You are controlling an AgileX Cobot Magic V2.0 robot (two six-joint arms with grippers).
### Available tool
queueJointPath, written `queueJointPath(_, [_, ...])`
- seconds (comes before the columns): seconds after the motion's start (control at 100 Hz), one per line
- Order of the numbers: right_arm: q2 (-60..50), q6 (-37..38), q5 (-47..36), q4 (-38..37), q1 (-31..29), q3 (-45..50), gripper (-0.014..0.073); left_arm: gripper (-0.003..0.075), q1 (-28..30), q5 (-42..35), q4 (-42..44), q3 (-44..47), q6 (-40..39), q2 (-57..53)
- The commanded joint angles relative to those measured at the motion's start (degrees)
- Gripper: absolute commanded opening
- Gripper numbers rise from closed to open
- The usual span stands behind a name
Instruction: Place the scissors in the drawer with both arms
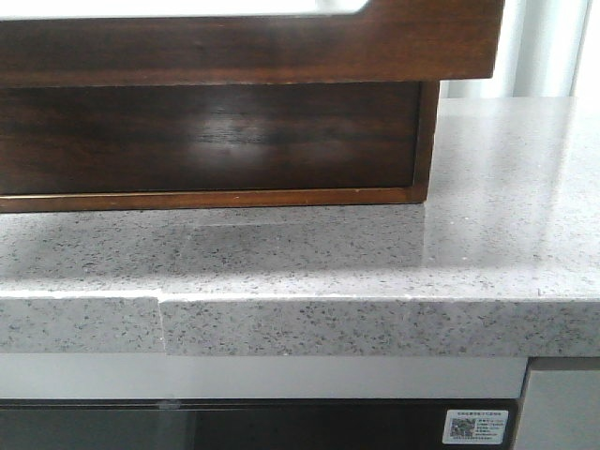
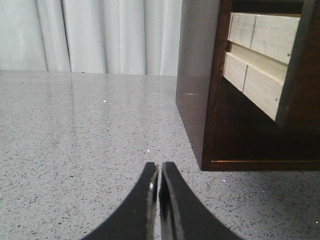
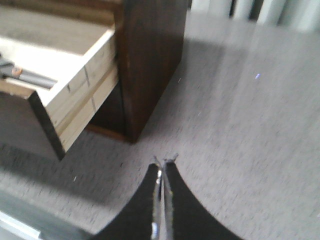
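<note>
Already the scissors (image 3: 22, 75) lie inside the pulled-out drawer (image 3: 75, 100), long axis running across it, nearer the right pincer (image 3: 162, 167), which, like the left pincer (image 2: 159, 172), hovers pressed together and empty over the surface (image 2: 75, 150).

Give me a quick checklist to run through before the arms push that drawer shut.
1. Drawer pulled out of the cabinet: ok.
2. Scissors inside the drawer: ok, a grey handle with an orange lining shows at the edge of the right wrist view.
3. Scissors lying fully below the drawer's rim: cannot tell, most of them is cut off.
4. Left pincer shut and holding nothing: ok.
5. Right pincer shut and holding nothing: ok.
6. A pincer lined up against the drawer front: not ok, both sit off to the sides of the cabinet.
</note>
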Motion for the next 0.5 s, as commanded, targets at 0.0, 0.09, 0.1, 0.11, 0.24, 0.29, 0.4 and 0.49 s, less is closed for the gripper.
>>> queueJointPath(0.0, [-5.55, -0.40, -13.55, -0.87, -1.95, 5.28, -0.0069, -0.0020, 0.16, -4.59, -0.43, 2.09, -0.72, -1.77])
queueJointPath(0.09, [-11.86, -0.40, -23.67, -0.87, -4.37, 14.27, -0.0069, -0.0020, 0.16, -4.59, -0.43, 2.09, -0.72, -1.77])
queueJointPath(0.1, [-12.34, -0.40, -24.34, -0.87, -4.55, 15.80, -0.0069, -0.0020, 0.16, -4.59, -0.43, 2.09, -0.72, -1.77])
queueJointPath(0.11, [-12.81, -0.40, -25.56, -0.87, -4.89, 16.55, -0.0069, -0.0020, 0.16, -4.59, -0.43, 2.09, -0.72, -1.77])
queueJointPath(0.24, [-20.98, -0.40, -33.16, -0.87, -6.39, 28.82, -0.0069, -0.0020, 0.16, -4.59, -0.43, 2.09, -0.72, -1.77])
queueJointPath(0.29, [-23.41, -0.40, -35.33, -0.87, -6.39, 32.37, -0.0069, -0.0020, 0.16, -4.59, -0.43, 2.09, -0.72, -1.77])
queueJointPath(0.4, [-27.32, -0.40, -38.61, -0.87, -6.39, 38.38, -0.0069, -0.0020, 0.16, -4.59, -0.43, 2.09, -0.72, -1.77])
queueJointPath(0.49, [-29.18, -0.40, -38.52, -0.87, -6.47, 40.75, -0.0069, -0.0020, 0.16, -4.59, -0.43, 2.09, -0.72, -1.77])
